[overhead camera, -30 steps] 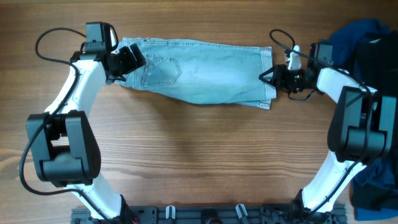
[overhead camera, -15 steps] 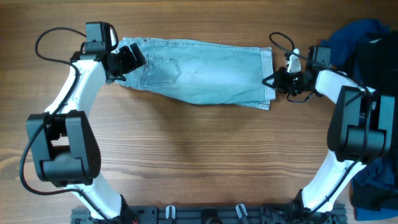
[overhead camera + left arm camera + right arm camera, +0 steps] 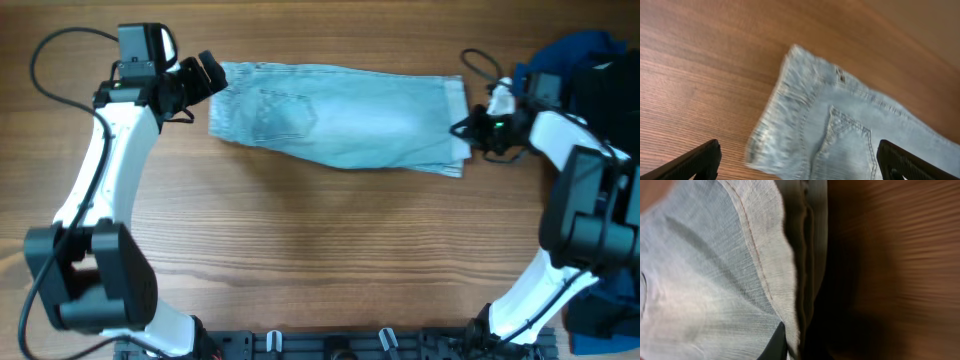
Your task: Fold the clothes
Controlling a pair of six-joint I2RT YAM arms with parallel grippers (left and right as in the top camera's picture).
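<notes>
Wooden table [image 3: 300,260]: light blue faded denim jeans [image 3: 340,125] dragged toward 3 o'clock; right gripper [image 3: 463,127] now pinching hemmed cuffs; left gripper [image 3: 210,72] spread, off waistband.

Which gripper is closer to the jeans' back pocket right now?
Left. The left gripper hangs open just off the waistband near the back pocket; the right gripper pinches the cuffs at the far end.

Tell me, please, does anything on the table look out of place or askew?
The jeans lie slightly slanted, with the lower edge running diagonally rather than straight. The right claw is shut on the cuff end, while the left claw is open beside the waist end. Dark clothes sit bunched at the right edge.
</notes>
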